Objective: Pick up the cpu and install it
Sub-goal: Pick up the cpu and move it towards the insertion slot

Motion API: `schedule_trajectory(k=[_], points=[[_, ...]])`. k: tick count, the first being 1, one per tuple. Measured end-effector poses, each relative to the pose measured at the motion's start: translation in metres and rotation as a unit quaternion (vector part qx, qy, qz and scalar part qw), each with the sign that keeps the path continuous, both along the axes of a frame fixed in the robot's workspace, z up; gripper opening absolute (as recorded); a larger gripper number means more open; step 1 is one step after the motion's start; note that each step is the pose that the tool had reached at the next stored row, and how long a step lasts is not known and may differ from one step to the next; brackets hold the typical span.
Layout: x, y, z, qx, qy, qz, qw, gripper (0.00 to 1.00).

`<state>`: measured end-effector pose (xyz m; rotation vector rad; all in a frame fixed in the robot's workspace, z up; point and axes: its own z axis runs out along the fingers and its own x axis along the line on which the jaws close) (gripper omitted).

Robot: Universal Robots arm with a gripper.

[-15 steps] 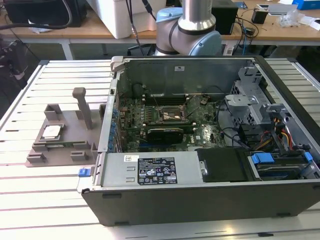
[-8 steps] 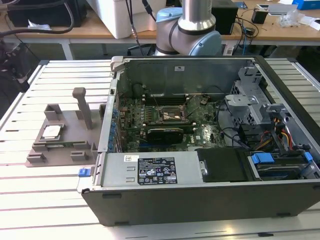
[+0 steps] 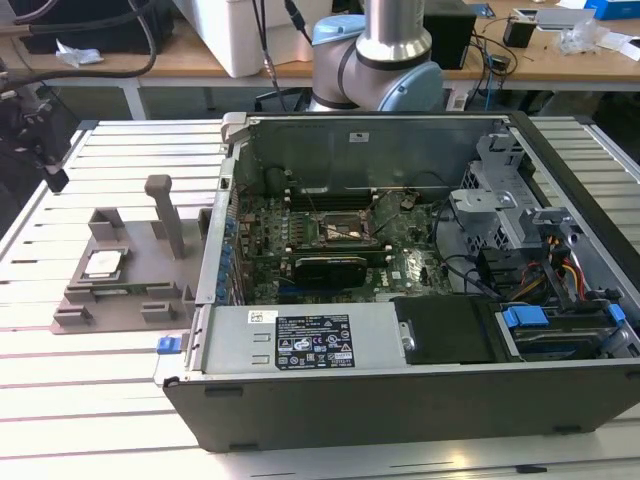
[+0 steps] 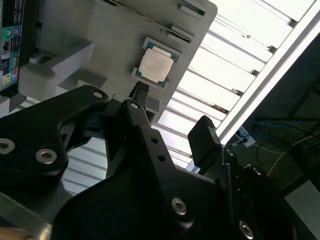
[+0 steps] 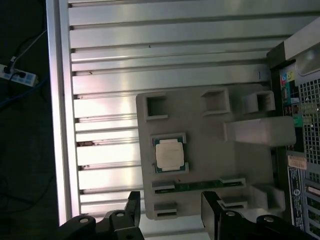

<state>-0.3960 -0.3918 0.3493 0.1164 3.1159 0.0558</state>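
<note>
Over the grey tray (image 5: 215,165) on the tabletop (image 5: 150,50), your jaws are hovering spread and empty. The cpu (image 5: 170,154) is lying in its tray pocket, beside the computer case (image 3: 420,400); picking and installing are both waiting for you.

One cpu (image 3: 103,264) — just one, at the exterior view's left. One grey tray (image 3: 150,262), one computer case (image 3: 400,410), one robot arm (image 3: 390,40) — one gripper (image 4: 171,107) with two fingers (image 4: 205,140).

Your arm (image 3: 395,30) is bare silver tubing with pale blue joint caps (image 3: 335,30). In the second wrist view your gripper (image 4: 172,107) is matte black, with angular linkage plates, round silver screws (image 4: 46,156) and blocky black fingers (image 4: 205,135).
</note>
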Motion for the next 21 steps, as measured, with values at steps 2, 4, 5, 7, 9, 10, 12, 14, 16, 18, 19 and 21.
schedule_trajectory(k=[2, 4, 5, 7, 9, 10, 12, 14, 16, 18, 19, 21], points=[[0.001, 0.0011, -0.0012, -0.0006, 0.0, 0.0, 1.0, 0.6], [0.002, 0.0031, -0.0021, -0.0013, 0.0, 0.0, 1.0, 0.6], [0.002, 0.0043, -0.0025, -0.002, 0.0, 0.0, 1.0, 0.6], [0.004, 0.0096, -0.0032, -0.0032, 0.0, 0.0, 1.0, 0.6], [0.004, 0.0177, -0.0038, -0.0033, -0.0001, 0.0, 1.0, 0.6], [0.004, 0.0211, -0.0041, -0.0033, -0.0001, 0.0, 1.0, 0.6], [0.004, 0.0246, -0.0049, -0.0034, 0.0, 0.0, 1.0, 0.6], [0.005, 0.0293, -0.0063, -0.0033, 0.0, 0.0, 1.0, 0.6], [0.005, 0.0317, -0.0076, -0.0033, -0.0001, 0.0, 1.0, 0.6], [0.007, 0.0347, -0.0104, -0.0034, 0.0001, 0.0, 1.0, 0.6], [0.008, 0.0352, -0.0114, -0.0033, 0.0, 0.0, 1.0, 0.6], [0.009, 0.0358, -0.0134, -0.0033, 0.0001, 0.0, 1.0, 0.6]])
